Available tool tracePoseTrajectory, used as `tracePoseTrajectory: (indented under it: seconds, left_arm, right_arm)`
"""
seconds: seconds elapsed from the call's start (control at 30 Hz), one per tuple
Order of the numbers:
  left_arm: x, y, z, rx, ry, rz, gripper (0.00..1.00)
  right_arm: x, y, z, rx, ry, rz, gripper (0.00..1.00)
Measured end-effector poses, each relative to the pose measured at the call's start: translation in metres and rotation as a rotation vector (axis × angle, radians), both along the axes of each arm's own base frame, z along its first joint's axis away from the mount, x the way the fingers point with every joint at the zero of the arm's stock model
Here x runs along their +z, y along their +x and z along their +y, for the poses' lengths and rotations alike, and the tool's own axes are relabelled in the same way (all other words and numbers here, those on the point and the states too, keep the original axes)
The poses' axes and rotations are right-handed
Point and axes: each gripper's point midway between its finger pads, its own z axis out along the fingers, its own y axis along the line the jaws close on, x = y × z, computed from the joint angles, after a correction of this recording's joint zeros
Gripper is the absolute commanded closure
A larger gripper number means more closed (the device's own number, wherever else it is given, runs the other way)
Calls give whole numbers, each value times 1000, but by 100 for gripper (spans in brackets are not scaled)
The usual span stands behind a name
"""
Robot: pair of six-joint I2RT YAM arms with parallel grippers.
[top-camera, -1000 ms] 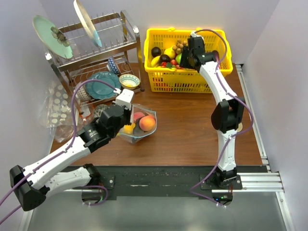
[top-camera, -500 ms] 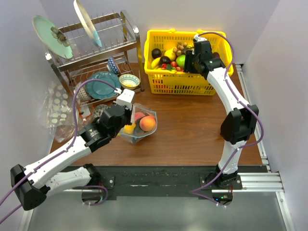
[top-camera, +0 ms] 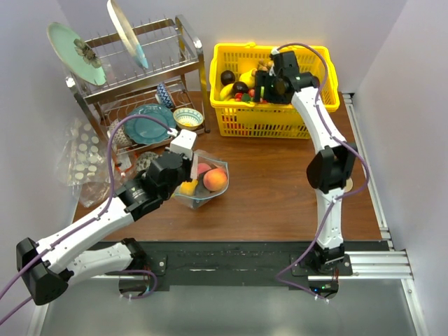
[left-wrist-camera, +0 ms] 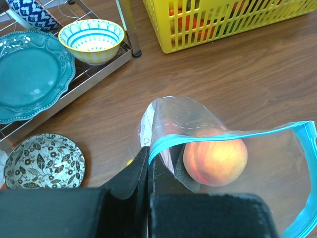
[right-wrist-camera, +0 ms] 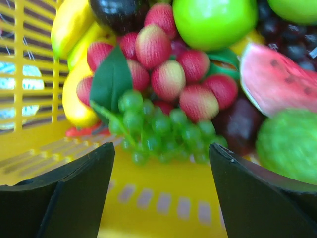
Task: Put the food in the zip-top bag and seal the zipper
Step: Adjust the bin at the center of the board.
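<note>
Your left pincer (left-wrist-camera: 148,166) is pressed together, clamped on the rim of the bag (left-wrist-camera: 190,116) at one end of the teal zipper (left-wrist-camera: 218,135). The bag sits on the counter (left-wrist-camera: 237,74) left of centre, just in front of the dish rack (top-camera: 140,77), with its mouth gaping. A peach (left-wrist-camera: 215,156) lies inside. The top view also shows a red piece and a yellow piece in there beside it.

Your right pincer (right-wrist-camera: 161,153) stands with its fingers wide apart and nothing gripped. It is down in the yellow basket (top-camera: 280,124) at the back of the counter. Green grapes (right-wrist-camera: 163,131) lie right ahead of it, between the fingers. Beyond them are red berries (right-wrist-camera: 168,79), a green apple (right-wrist-camera: 213,20) and a watermelon slice (right-wrist-camera: 277,74).
</note>
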Motion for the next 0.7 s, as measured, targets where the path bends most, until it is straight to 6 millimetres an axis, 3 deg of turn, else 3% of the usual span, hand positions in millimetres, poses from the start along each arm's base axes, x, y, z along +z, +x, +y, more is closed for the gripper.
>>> tracePoseTrajectory:
  seconds: [0.13, 0.27, 0.4, 0.53, 0.7]
  left_arm:
    - [-1, 1, 1, 5, 5, 1, 100]
    - [-2, 2, 2, 14, 10, 0, 100]
    - [-3, 2, 2, 18, 16, 1, 100]
    - [-3, 2, 2, 17, 19, 1, 100]
    - [-3, 2, 3, 16, 21, 0, 100]
  right_arm:
    - [-22, 19, 14, 20, 33, 22, 15]
    - [-44, 23, 24, 40, 65, 67, 15]
    - [-48, 23, 30, 57, 87, 79, 18]
    - [-51, 22, 32, 67, 100, 87, 28]
    - [-65, 18, 32, 69, 103, 83, 28]
